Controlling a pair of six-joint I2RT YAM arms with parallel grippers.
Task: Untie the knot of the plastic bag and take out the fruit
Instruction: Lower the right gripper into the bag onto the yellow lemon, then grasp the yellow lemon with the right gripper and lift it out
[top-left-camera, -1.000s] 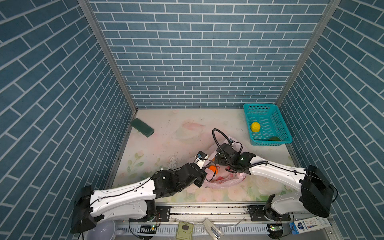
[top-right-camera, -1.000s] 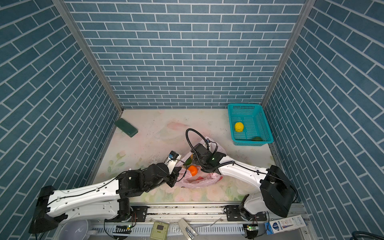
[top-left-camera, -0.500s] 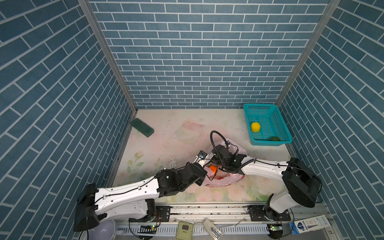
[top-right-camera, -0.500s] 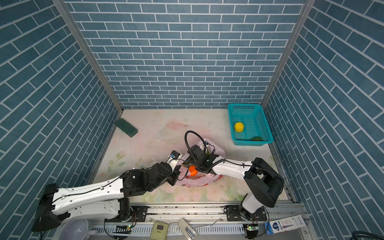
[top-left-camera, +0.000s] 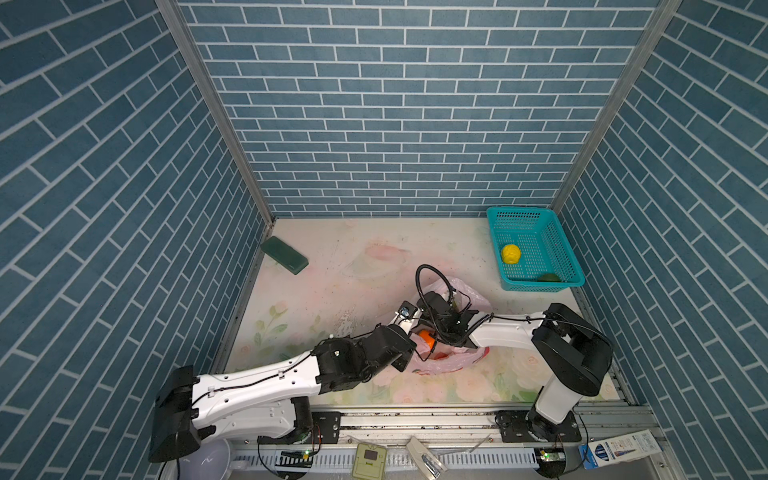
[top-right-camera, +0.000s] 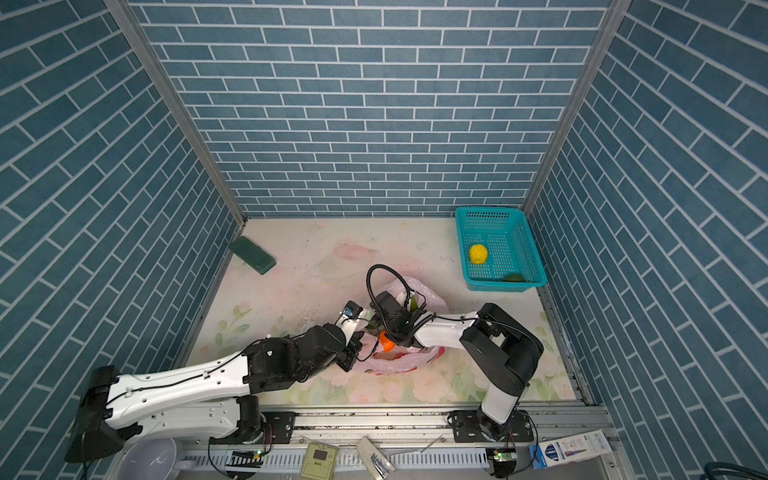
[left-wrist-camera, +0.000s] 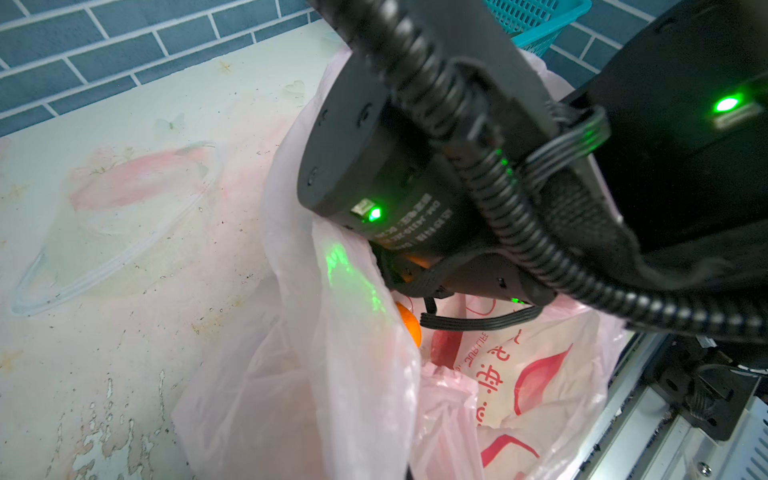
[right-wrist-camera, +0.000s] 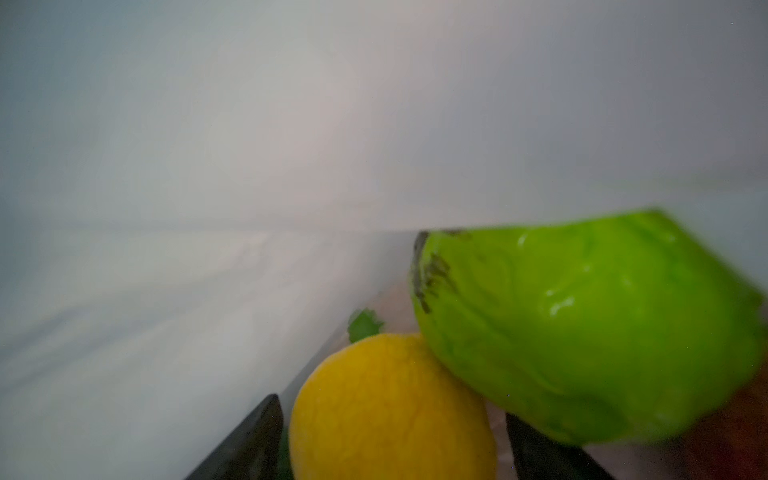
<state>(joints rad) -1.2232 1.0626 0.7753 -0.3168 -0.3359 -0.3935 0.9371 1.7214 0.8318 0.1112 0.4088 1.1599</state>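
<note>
plastic bag (top-left-camera: 444, 365): lies on the tabletop (top-left-camera: 353, 270) near its front edge, mouth open, with both arms meeting at it.
right jaws: inside the bag and standing apart. In the right wrist view one dark finger (right-wrist-camera: 249, 440) shows on each side of a yellow fruit (right-wrist-camera: 390, 411); whether they press it I cannot tell.
green fruit (right-wrist-camera: 582, 332): leans on the yellow fruit, touching it.
left jaws: closed. The bag's pink film is drawn up to them at the mouth's edge, but the pinch itself is hidden.
orange fruit (top-left-camera: 427, 338): in the bag's mouth, between the two wrists.
teal basket (top-left-camera: 540, 286): far right corner, well apart from the bag. It holds a second yellow fruit (top-left-camera: 510, 253) and a dark green fruit (top-left-camera: 549, 277).
dark green block (top-left-camera: 284, 260): far left, beside the wall.
</note>
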